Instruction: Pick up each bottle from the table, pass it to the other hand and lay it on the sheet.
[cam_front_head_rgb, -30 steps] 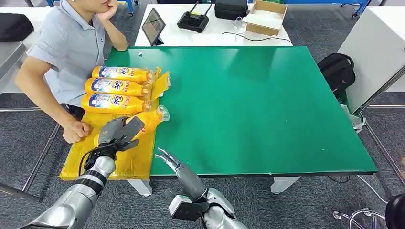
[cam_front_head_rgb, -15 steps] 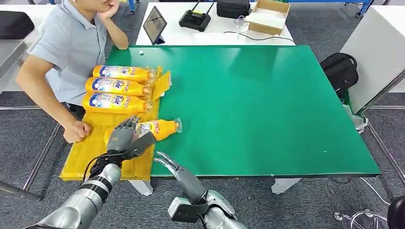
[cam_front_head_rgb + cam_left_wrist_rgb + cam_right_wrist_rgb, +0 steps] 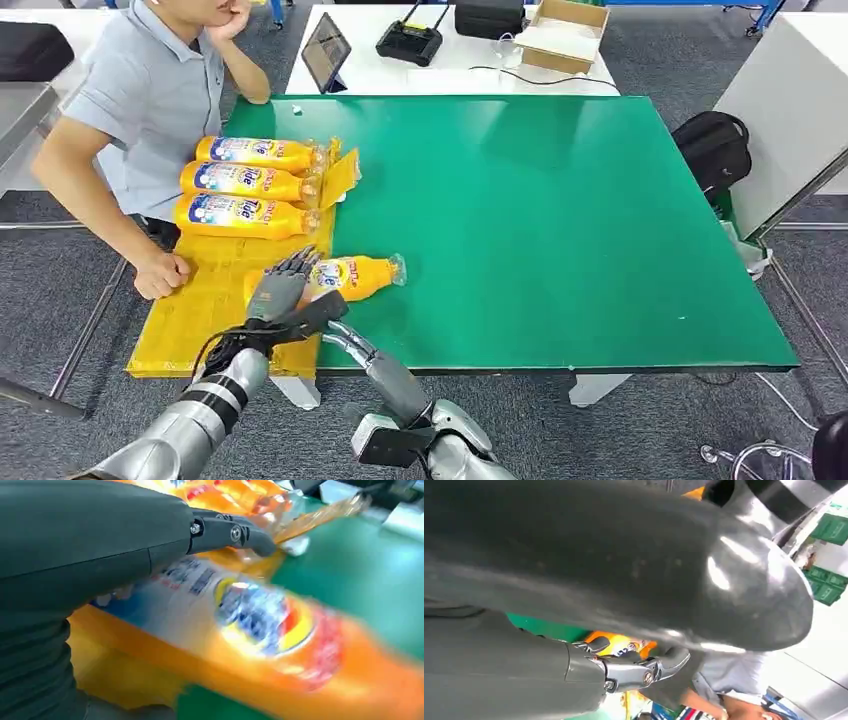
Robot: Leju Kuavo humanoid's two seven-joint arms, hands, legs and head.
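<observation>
An orange bottle [image 3: 355, 276] lies on its side across the right edge of the yellow sheet [image 3: 190, 335], its cap end out on the green table [image 3: 560, 220]. My left hand [image 3: 285, 295] hovers over the bottle's base end with its fingers spread and its thumb out, gripping nothing. In the left wrist view the bottle [image 3: 260, 625] is blurred beneath the straight fingers [image 3: 230, 532]. Three more orange bottles [image 3: 245, 182] lie side by side on the far part of the sheet. My right hand [image 3: 345, 340] is empty, fingers loosely apart, at the table's front edge.
A person sits at the left with a fist [image 3: 160, 275] on the sheet's edge. A tablet [image 3: 325, 52], a controller [image 3: 410, 42] and a cardboard box [image 3: 560, 35] are on the white table behind. A black backpack [image 3: 712, 150] is on the floor at the right.
My left hand has let the bottle go and spread its fingers. The bottle now lies flat and has shifted right, onto the green table. The right hand has barely moved.
</observation>
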